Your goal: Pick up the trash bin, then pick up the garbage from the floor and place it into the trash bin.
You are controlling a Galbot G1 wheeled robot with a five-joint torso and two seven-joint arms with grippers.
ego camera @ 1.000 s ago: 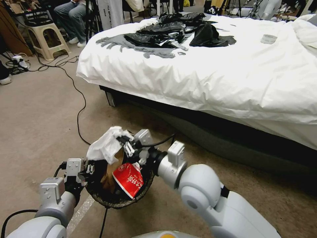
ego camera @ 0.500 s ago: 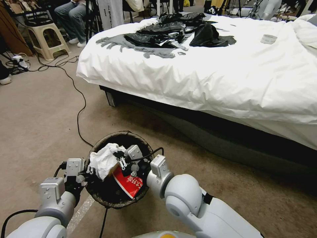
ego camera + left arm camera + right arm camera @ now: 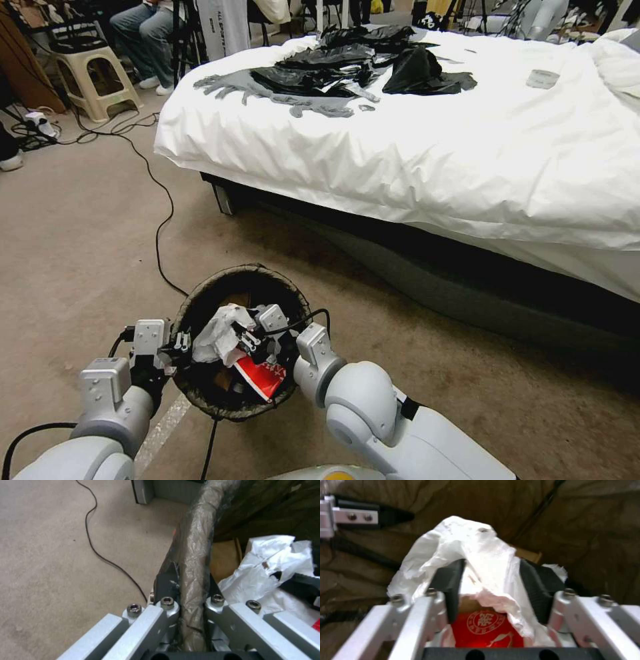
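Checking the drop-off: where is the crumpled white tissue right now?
In the head view, the tissue sits between the right gripper's fingers inside the trash bin, above a red carton.

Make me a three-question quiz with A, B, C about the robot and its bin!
1. Where is the white tissue?
A. on the bed
B. inside the trash bin's mouth
C. on the stool

2. What colour is the carton in the trash bin?
A. red
B. blue
C. green

3. What is the left gripper doing?
A. hanging open
B. clamping the bin's rim
C. holding a cable

Answers: 1 B, the right gripper is letting it go there; 2 A, red with white print; 3 B, rim sits between its fingers.
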